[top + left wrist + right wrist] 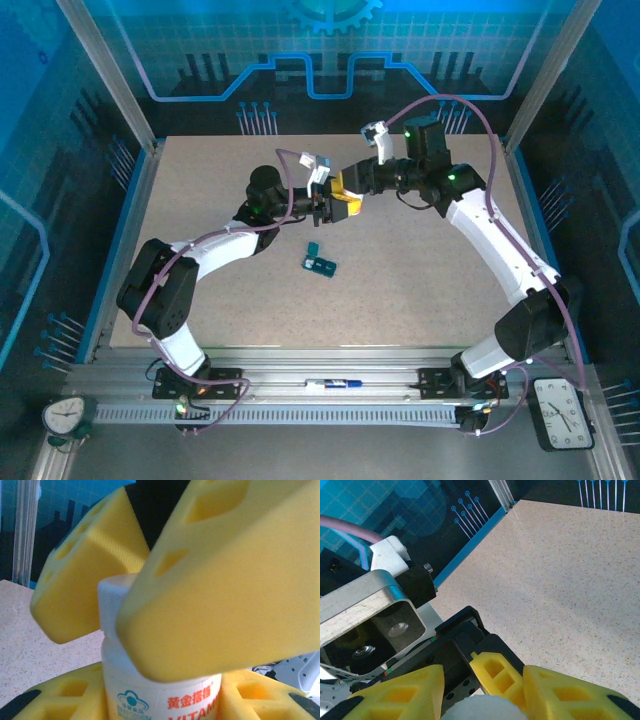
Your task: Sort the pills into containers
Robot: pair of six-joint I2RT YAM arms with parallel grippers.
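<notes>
One white bottle reads "黄金搭档" and "VITAM".

The left gripper and right gripper meet over the middle of the speckled beige table. Both squeeze one white plastic bottle, so they get in each other's way there. The small teal-green plastic pill box lies near them, on the front side, with bare table all round it. The far corners are open. Silver metal posts and blue glass walls close the sides.
</notes>
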